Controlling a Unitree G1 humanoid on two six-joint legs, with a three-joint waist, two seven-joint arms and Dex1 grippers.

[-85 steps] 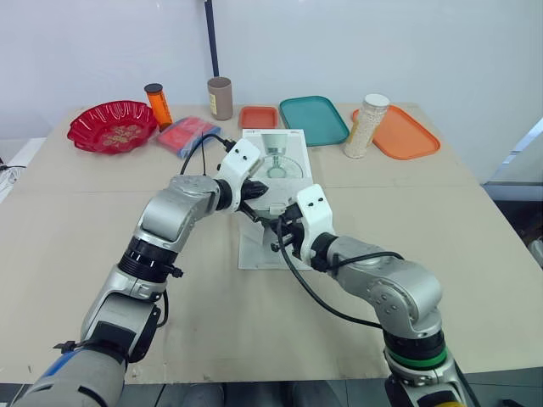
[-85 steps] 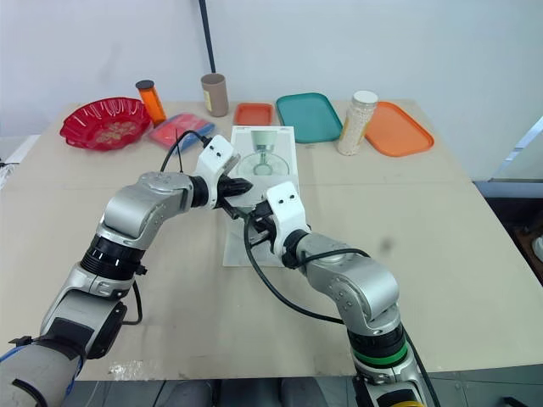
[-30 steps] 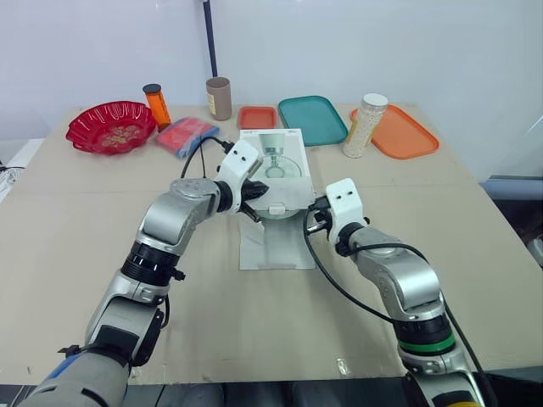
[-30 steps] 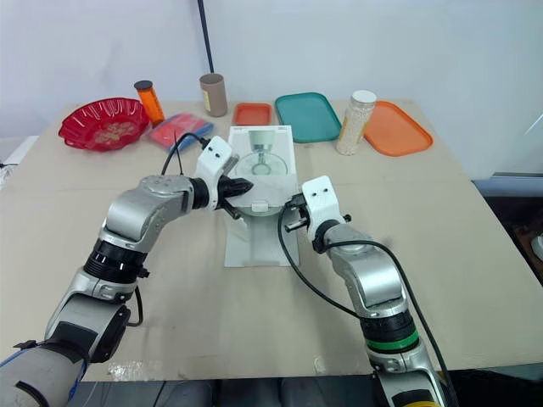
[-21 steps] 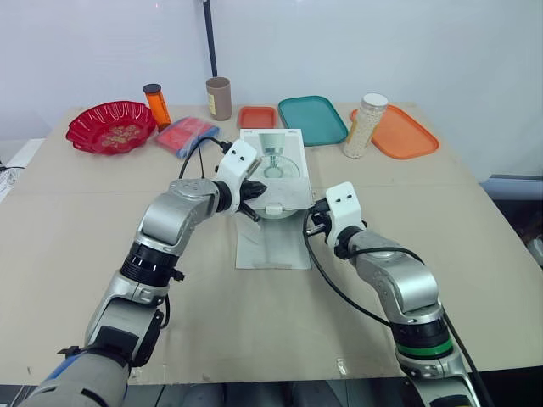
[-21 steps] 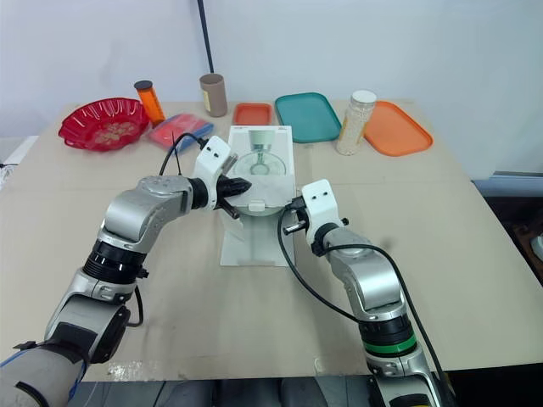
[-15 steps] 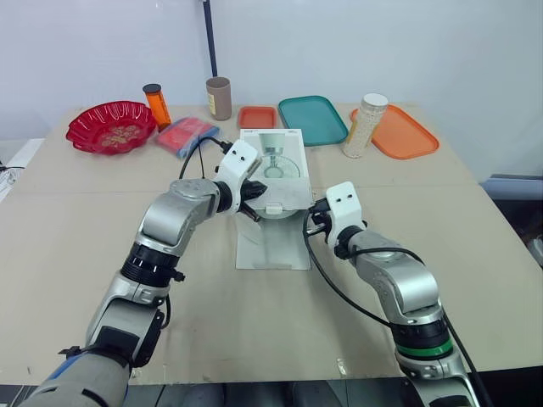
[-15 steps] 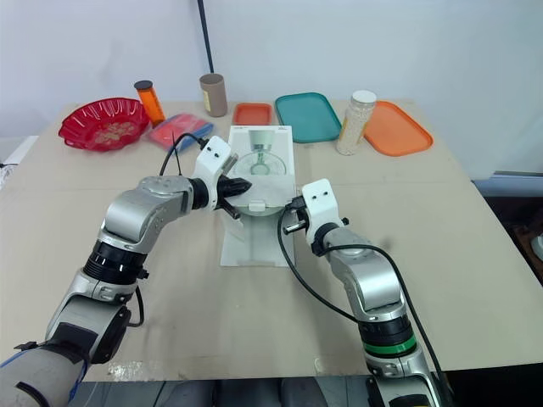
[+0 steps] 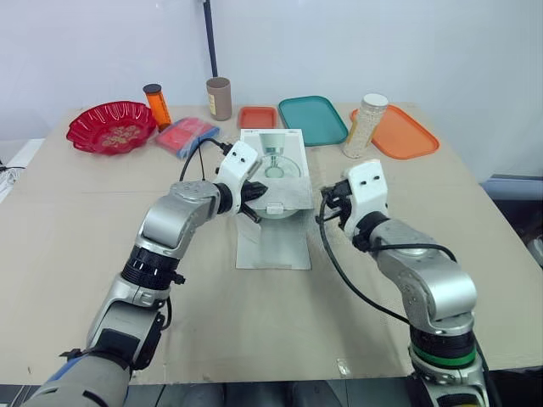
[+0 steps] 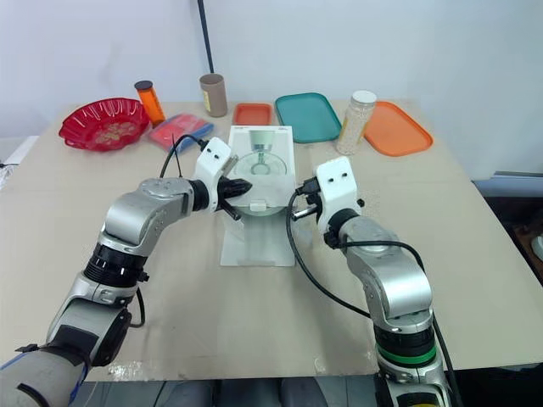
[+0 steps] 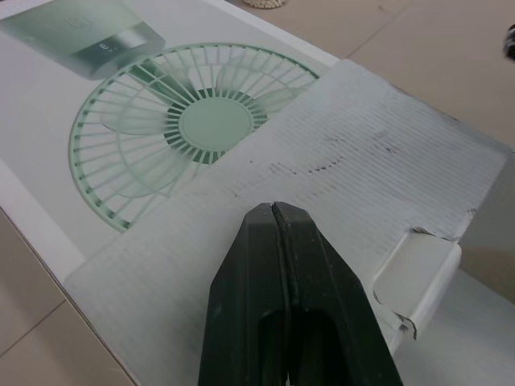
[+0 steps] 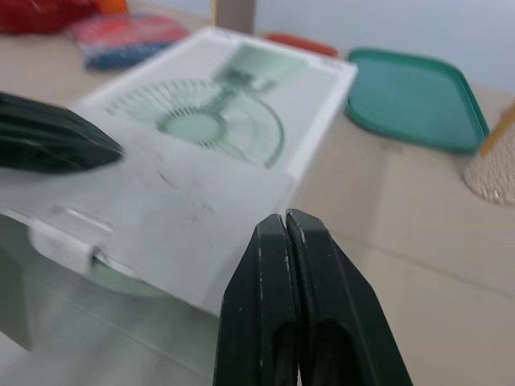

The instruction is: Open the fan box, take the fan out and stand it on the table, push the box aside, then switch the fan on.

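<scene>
The white fan box (image 9: 273,157), printed with a green fan, lies flat at the table's middle. One end is open: a grey cardboard flap (image 9: 287,197) is folded back over the box top, and another flap (image 9: 273,248) lies on the table in front. My left gripper (image 9: 256,195) is shut, its tips resting on the folded-back flap (image 11: 354,161) with nothing between the fingers (image 11: 249,241). The right gripper (image 9: 327,203) is shut and hangs just off the box's right side, clear of the flap (image 12: 177,201). The fan itself is mostly hidden, only its pale green edge showing at the open end.
Along the far edge stand a red bowl (image 9: 112,125), an orange bottle (image 9: 157,103), a brown cup (image 9: 220,97), a red and blue packet (image 9: 185,136), a small orange tray (image 9: 258,116), a teal tray (image 9: 314,119), a grain jar (image 9: 366,125) and an orange tray (image 9: 405,133).
My right gripper left the box's open end, swung out to its right side, and has now risen and drawn back a little. The left gripper has stayed on the folded-back flap.
</scene>
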